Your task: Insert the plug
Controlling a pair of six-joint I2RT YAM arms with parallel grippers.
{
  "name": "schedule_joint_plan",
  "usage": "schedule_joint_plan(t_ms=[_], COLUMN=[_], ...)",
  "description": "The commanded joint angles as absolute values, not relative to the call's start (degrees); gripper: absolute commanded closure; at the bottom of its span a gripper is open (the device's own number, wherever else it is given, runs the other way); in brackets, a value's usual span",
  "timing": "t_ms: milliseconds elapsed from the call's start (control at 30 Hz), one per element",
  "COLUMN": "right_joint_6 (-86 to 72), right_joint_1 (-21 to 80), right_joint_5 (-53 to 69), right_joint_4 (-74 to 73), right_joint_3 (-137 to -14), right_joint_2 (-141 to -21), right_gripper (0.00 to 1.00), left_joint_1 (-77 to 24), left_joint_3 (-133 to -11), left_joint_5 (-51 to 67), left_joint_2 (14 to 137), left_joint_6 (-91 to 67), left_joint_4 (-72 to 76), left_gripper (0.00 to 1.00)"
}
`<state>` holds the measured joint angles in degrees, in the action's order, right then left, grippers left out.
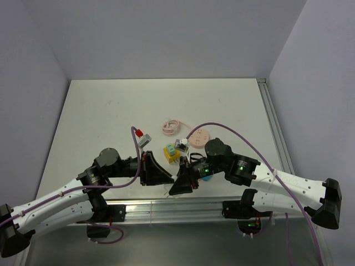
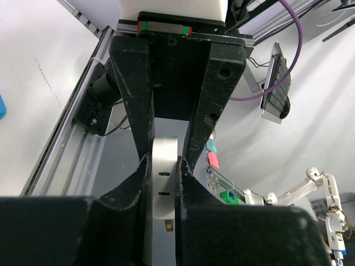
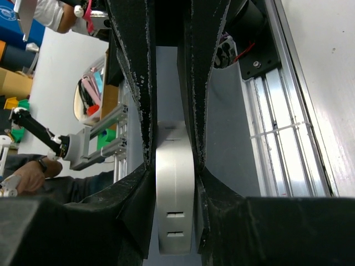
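Where the two arms meet at the near middle of the table (image 1: 111, 105), the left gripper (image 1: 161, 177) and right gripper (image 1: 182, 183) point toward each other, tips almost touching. From overhead, their black fingers hide what lies between them. Left wrist view: left gripper (image 2: 165, 172) is clamped narrow on a white slotted strip (image 2: 165, 158), both pads flat against its sides, two short slots showing on its face and a small brass prong sticking out from its end. Right wrist view: right gripper (image 3: 175, 172) is closed on a white rounded block (image 3: 175, 210), fingers pressed to both flanks, two slots near its lower end. I cannot tell whether strip and block are one part or two. Both sit just above the aluminium rail (image 1: 166, 208) along the table's near edge. Just beyond the fingertips stands a yellow block (image 1: 171, 153), with a small mint-green block on top of it. Farther back are a pink round socket disc (image 1: 198, 136) and a pink coiled cable (image 1: 172, 126). A purple cable (image 1: 238, 134) arcs over the right arm. A teal piece (image 1: 206, 173) sits close under the right wrist.
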<state>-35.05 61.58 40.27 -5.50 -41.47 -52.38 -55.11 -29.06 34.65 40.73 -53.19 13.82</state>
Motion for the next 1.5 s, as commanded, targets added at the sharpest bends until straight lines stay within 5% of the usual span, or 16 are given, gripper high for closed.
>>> schedule_joint_plan(t_ms=[0,267,433,500,533,567,633,700,767,1000,1167,1467], right_joint_6=[-34.7,-35.0,-35.0,-35.4,-35.2,-35.2,-34.9,-34.9,-35.0,-36.3,-35.9,-31.4], right_joint_1=[62.1,62.3,62.7,62.8,62.8,62.8,62.8,62.8,62.5,47.3,31.7,22.4], right_joint_5=[41.3,41.2,40.8,38.6,37.1,35.9,31.9,30.0,24.9,17.0,14.7,-1.1], right_joint_4=[-3.4,-2.5,-2.0,-1.9,-2.5,-3.2,-5.4,-7.3,-9.7,-20.8,-24.3,-36.0], right_joint_3=[-44.2,-44.3,-44.4,-43.4,-43.2,-43.1,-42.6,-42.5,-43.1,-44.7,-48.9,-65.4], right_joint_2=[-52.3,-53.2,-53.8,-53.2,-52.2,-51.9,-50.6,-49.9,-49.8,-57.1,-65.4,-82.9], right_gripper=[0.64,0.80,1.00,1.00,1.00,1.00,1.00,1.00,1.00,1.00,1.00,1.00], left_joint_1=[-55.4,-55.4,-55.4,-55.4,-55.4,-55.4,-55.4,-55.4,-55.4,-55.4,-55.4,-55.4], left_joint_3=[-31.0,-30.5,-30.5,-31.2,-31.4,-31.6,-31.9,-32.2,-32.9,-32.5,-31.2,-25.7], left_joint_5=[34.4,34.6,34.5,30.9,28.6,24.1,18.9,11.6,6.4,-8.4,-7.6,-4.3], left_joint_2=[40.1,40.2,39.8,39.0,37.5,36.6,33.3,29.6,27.2,16.1,13.2,14.6], left_joint_6=[-52.1,-52.5,-51.8,-50.9,-50.1,-49.7,-48.4,-47.7,-47.6,-49.0,-49.7,-50.6], left_joint_4=[16.3,17.2,16.4,11.7,10.0,8.1,2.8,-2.5,-5.7,-14.1,-13.4,-6.5], left_gripper=[0.99,0.99,0.99,0.82,0.58,0.45,0.28,0.23,0.01,0.00,0.00,0.02])
